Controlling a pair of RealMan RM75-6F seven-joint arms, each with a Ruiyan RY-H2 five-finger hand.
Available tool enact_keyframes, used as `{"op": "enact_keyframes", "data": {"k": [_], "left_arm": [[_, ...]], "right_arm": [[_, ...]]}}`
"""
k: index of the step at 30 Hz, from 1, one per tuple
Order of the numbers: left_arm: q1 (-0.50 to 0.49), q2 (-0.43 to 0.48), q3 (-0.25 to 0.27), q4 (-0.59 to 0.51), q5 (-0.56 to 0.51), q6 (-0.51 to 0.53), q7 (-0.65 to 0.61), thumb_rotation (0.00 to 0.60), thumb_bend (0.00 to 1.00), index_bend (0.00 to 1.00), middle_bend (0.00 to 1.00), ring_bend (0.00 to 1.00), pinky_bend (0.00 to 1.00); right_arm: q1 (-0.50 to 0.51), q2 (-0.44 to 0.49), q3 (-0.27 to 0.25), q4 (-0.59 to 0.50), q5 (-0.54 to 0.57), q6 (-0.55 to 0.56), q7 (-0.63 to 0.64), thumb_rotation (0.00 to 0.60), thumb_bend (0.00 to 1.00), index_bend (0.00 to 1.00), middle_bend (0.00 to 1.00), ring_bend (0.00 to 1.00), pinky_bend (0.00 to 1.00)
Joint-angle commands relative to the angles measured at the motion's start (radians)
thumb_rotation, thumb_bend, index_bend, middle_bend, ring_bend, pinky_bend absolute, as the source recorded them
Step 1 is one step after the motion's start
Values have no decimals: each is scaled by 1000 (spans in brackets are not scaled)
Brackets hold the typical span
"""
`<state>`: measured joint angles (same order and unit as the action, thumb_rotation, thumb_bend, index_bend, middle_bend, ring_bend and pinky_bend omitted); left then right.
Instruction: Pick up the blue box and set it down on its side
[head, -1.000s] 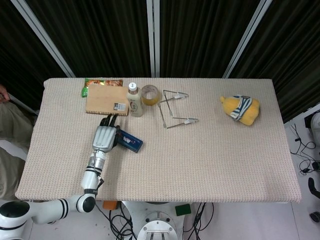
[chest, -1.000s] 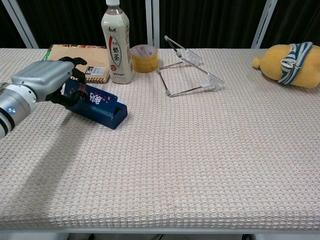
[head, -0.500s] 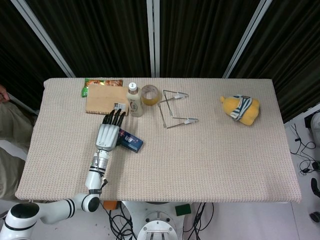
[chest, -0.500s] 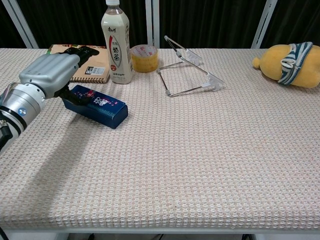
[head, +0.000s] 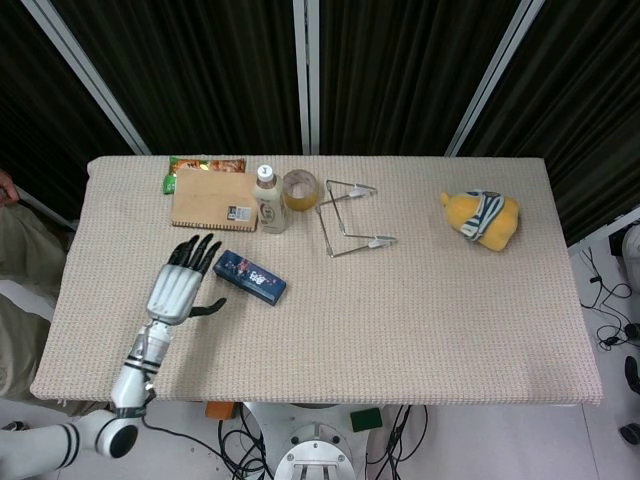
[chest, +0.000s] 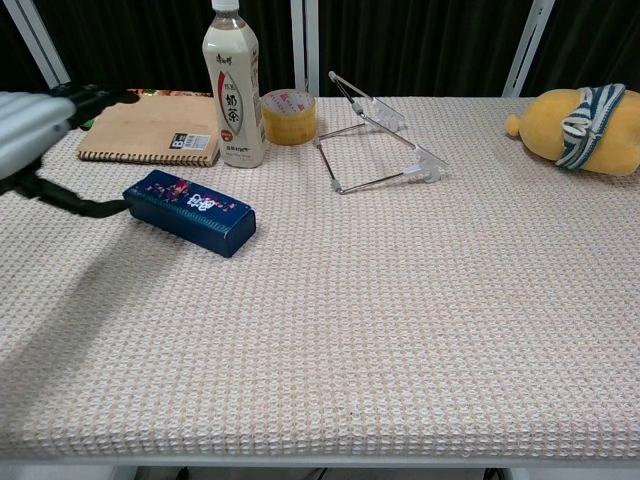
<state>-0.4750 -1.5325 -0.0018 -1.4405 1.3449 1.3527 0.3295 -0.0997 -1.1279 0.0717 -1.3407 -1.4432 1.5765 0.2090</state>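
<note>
The blue box (head: 250, 277) (chest: 190, 211) lies flat on the woven table mat, left of centre, its printed broad face up. My left hand (head: 180, 288) (chest: 38, 125) hovers just to its left with fingers spread and the thumb pointing toward the box's near end; it holds nothing and does not touch the box. Only part of that hand shows at the left edge of the chest view. My right hand is in neither view.
A brown notebook (head: 212, 197) lies behind the box with a green packet (head: 205, 163) beyond it. A milk-tea bottle (head: 267, 200), a tape roll (head: 299, 190) and a wire stand (head: 350, 217) stand at the back centre. A yellow plush toy (head: 482, 218) is far right.
My left hand let go of the box, opened and drew back to the left and toward the table's near edge. The box stayed lying on the table.
</note>
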Motion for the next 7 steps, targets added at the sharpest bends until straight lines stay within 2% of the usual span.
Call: {"op": "enact_keyframes", "data": {"k": [1, 5, 7], "left_arm": [[157, 145, 139, -55, 126, 147, -90, 199, 188, 25, 0, 0, 134], [235, 246, 170, -117, 132, 223, -80, 179, 190, 26, 0, 0, 134], [265, 293, 179, -163, 136, 250, -80, 130, 190, 25, 0, 0, 134]], "right_arm": [[-7, -32, -6, 51, -20, 20, 25, 600, 477, 0, 0, 0, 0], [-10, -48, -16, 84, -36, 25, 53, 600, 477, 0, 0, 0, 0], [-14, -53, -17, 94, -46, 40, 60, 600, 477, 0, 0, 0, 0]]}}
